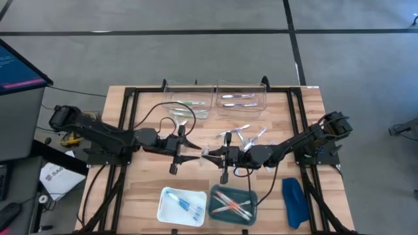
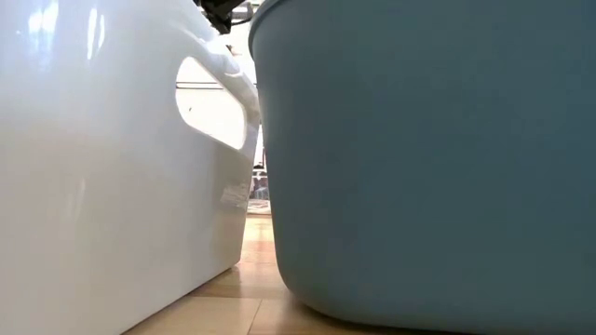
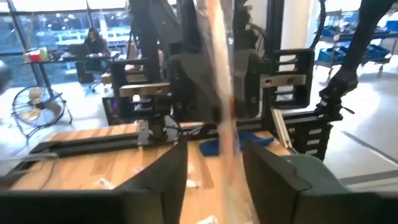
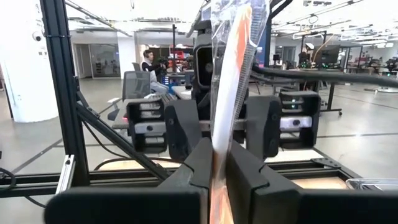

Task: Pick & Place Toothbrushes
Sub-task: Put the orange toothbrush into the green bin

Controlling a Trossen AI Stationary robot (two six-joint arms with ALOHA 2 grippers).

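On the left, our left hand (image 1: 185, 145) reaches toward the middle of the bench (image 1: 307, 104), its fingers (image 3: 155, 180) standing apart around a clear-wrapped orange toothbrush (image 4: 231, 87). In the left wrist view the wrapper passes upright through the gap, and we cannot tell whether it touches either finger. We judge this a handover, with the left hand letting go.

At the centre, the two hands meet nose to nose above the bench. Near them lie a few loose wrapped toothbrushes (image 1: 243, 130), waiting to be sorted.

On the right, our right hand (image 1: 219, 155) has its fingers pressed shut on the same orange toothbrush, which stands up between them in the right wrist view. We hold it at its lower part, so most of its length is free above.

At the far edge stand two clear bins (image 1: 240, 98). At the near edge are a white tray (image 1: 167, 210) with blue brushes and a teal tray (image 1: 214, 207) with orange ones (the likely home for this brush, sorted by colour).
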